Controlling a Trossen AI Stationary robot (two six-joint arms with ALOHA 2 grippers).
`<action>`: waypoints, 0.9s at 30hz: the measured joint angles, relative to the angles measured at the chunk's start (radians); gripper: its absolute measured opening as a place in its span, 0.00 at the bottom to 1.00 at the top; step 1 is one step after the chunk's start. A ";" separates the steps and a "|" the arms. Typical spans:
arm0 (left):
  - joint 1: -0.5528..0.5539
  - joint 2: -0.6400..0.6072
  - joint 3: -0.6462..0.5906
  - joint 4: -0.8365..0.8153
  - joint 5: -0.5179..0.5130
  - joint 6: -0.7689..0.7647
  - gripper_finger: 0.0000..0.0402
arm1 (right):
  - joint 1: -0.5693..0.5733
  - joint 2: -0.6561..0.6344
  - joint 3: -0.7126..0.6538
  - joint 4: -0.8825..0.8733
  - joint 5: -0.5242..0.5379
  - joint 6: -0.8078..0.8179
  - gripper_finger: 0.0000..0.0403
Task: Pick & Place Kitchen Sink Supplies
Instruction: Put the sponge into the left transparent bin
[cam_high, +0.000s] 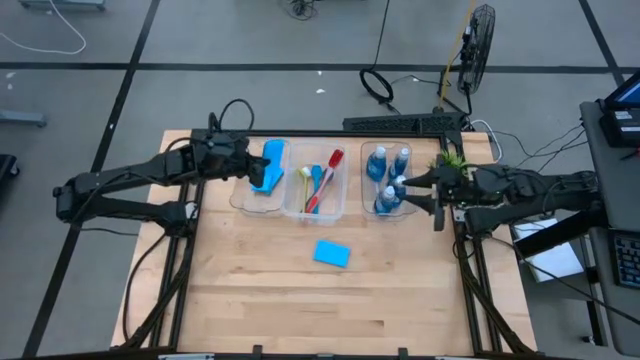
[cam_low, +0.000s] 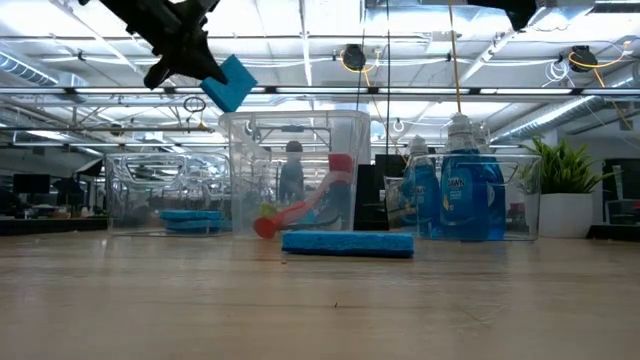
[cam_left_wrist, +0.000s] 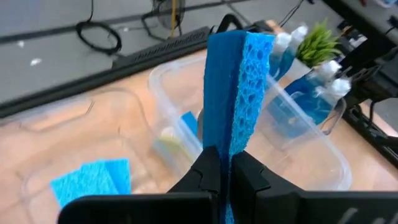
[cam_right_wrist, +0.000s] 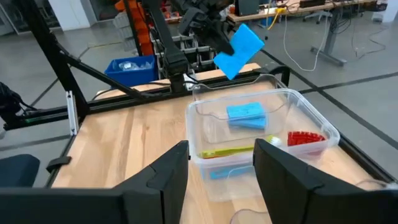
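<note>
Left gripper (cam_left_wrist: 225, 171) is pinching a flat bright-blue rectangular sponge (cam_left_wrist: 236, 93), jaws closed on its lower edge, the sponge standing up beyond the fingertips. It is hanging above the left clear plastic bin (cam_high: 243, 196), where more blue sponges (cam_high: 265, 183) are lying just below the jaws. Judging by the porous face, the sponge is light, soft and compressible; an edge grip looks adequate.

Right gripper (cam_right_wrist: 221, 168) is waiting over the right clear bin of small blue bottles with silvery tops (cam_high: 386, 178), jaws parted, nothing between them.

Beside the left jaws, the middle bin is holding slim long-handled brushes (cam_high: 322, 182). One loose blue sponge (cam_high: 331, 253) is lying on the wooden table (cam_high: 260, 300), well clear of both jaws. A small green plant (cam_high: 452, 158) is standing near the right gripper. Only the bin walls look likely to obstruct the drop.
</note>
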 joint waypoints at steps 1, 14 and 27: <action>0.000 -0.001 0.000 -0.016 0.000 -0.012 0.02 | 0.000 -0.010 0.000 -0.011 0.000 0.009 0.41; 0.046 0.008 0.000 -0.289 0.018 -0.265 0.02 | 0.000 -0.094 -0.012 -0.031 -0.001 0.015 0.41; 0.255 0.192 0.000 -0.280 0.289 -0.169 0.02 | 0.000 -0.223 -0.149 0.051 -0.062 0.055 0.41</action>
